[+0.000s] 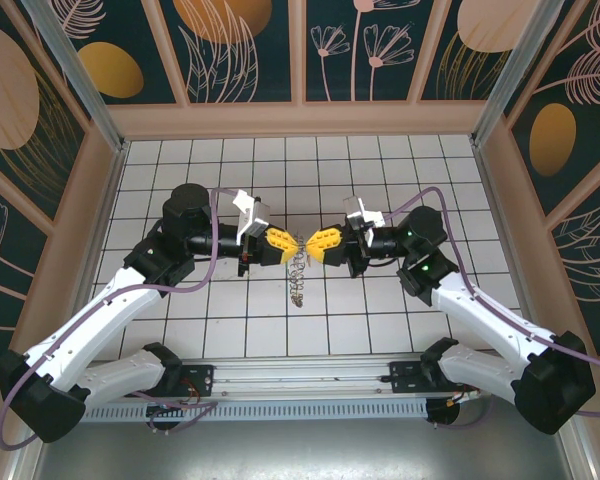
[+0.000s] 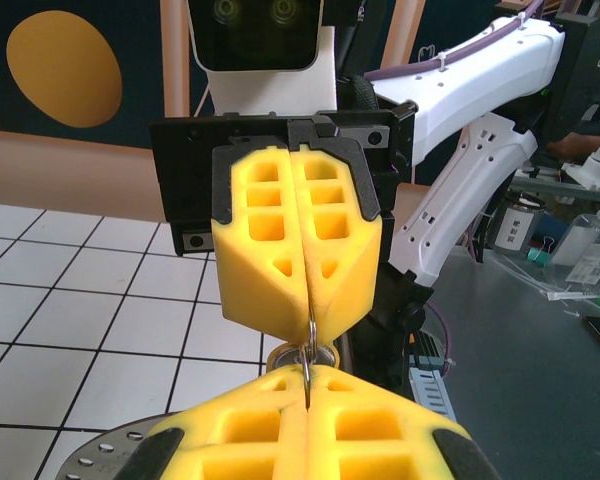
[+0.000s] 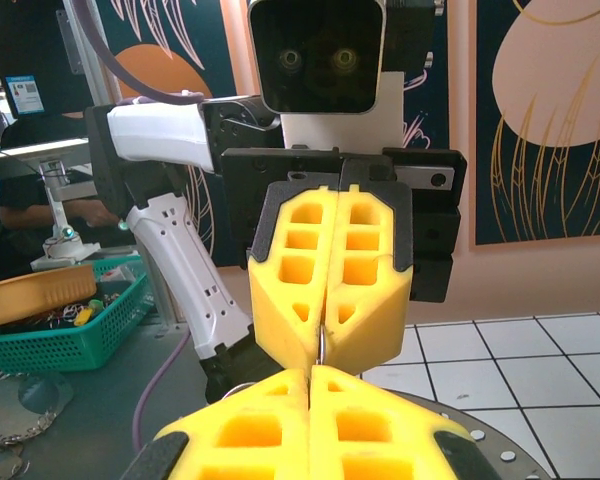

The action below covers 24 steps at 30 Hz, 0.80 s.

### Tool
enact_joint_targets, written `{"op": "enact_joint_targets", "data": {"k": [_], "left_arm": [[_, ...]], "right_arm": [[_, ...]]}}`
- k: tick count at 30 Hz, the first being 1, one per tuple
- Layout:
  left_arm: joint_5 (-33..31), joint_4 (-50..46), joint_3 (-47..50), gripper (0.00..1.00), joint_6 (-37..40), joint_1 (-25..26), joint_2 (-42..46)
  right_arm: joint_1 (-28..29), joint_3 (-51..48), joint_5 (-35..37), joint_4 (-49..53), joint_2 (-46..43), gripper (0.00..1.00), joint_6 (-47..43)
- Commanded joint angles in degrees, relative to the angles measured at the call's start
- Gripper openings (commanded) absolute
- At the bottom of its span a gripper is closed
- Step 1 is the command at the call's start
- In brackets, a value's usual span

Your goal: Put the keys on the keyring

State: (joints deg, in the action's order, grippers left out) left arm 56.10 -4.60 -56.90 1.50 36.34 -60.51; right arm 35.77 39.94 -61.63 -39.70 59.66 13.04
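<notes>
both arms [image 1: 110, 310] bent inward, tips meeting; l & r jaws pinch keyring [image 2: 308, 348].

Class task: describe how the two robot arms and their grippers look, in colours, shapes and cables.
Both the left arm and right arm have white shells with black joints and a purple cable alongside. The left gripper and right gripper have chunky yellow fingers with square cut-outs on black mounts.
</notes>
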Motion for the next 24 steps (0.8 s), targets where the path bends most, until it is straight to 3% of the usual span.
{"op": "enact_joint_targets", "data": {"k": [1, 24], "left_arm": [[0.41, 1.7, -1.72, 0.0, 0.95, -0.11, 0.04], [0.4, 1.35, -1.8, 0.0, 0.95, -0.07, 0.22]], "right_arm": [[-0.18, 1.28, -0.95, -2.86, -0.26, 0.0, 0.96], [-0.61, 0.66, 0.9, -2.4, -1.03, 0.0, 0.32]]}}
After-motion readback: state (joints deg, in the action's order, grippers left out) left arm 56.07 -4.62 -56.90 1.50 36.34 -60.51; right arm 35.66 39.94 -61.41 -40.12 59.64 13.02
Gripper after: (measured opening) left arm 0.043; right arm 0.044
